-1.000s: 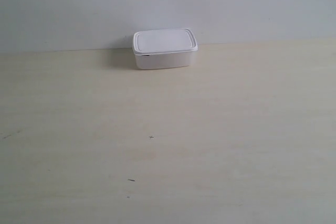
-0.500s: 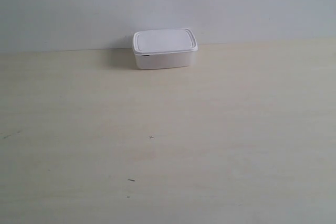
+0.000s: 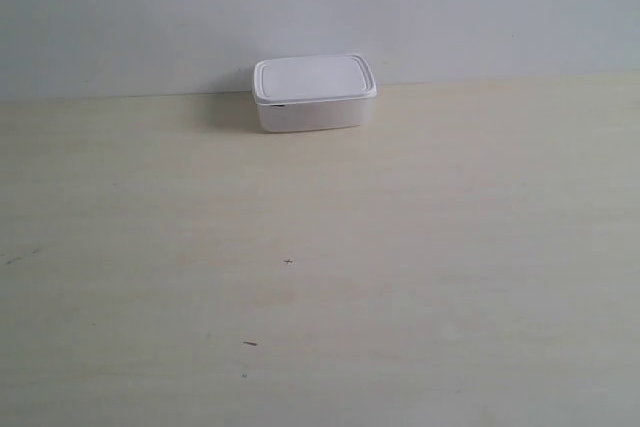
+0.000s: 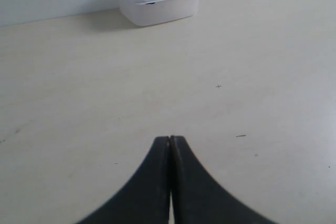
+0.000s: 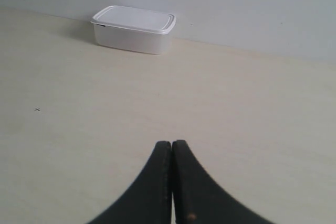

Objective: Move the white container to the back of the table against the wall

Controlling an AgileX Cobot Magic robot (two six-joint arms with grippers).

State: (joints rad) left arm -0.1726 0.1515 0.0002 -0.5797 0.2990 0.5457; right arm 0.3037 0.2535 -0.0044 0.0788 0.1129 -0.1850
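The white container [image 3: 313, 93] stands lidded at the back of the pale wood table [image 3: 400, 247], right against the light grey wall [image 3: 320, 7]. The left wrist view shows the container [image 4: 158, 0] far beyond my left gripper [image 4: 170, 138], whose black fingers are pressed together with nothing between them. In the right wrist view the container [image 5: 134, 29] also sits far off by the wall [image 5: 236, 3], and my right gripper [image 5: 171, 142] is shut and empty. Neither arm appears in the exterior view.
A few tiny dark specks [image 3: 288, 262] mark the table's middle and front; one more [image 3: 250, 343] lies nearer the front edge. Nothing else stands on the table.
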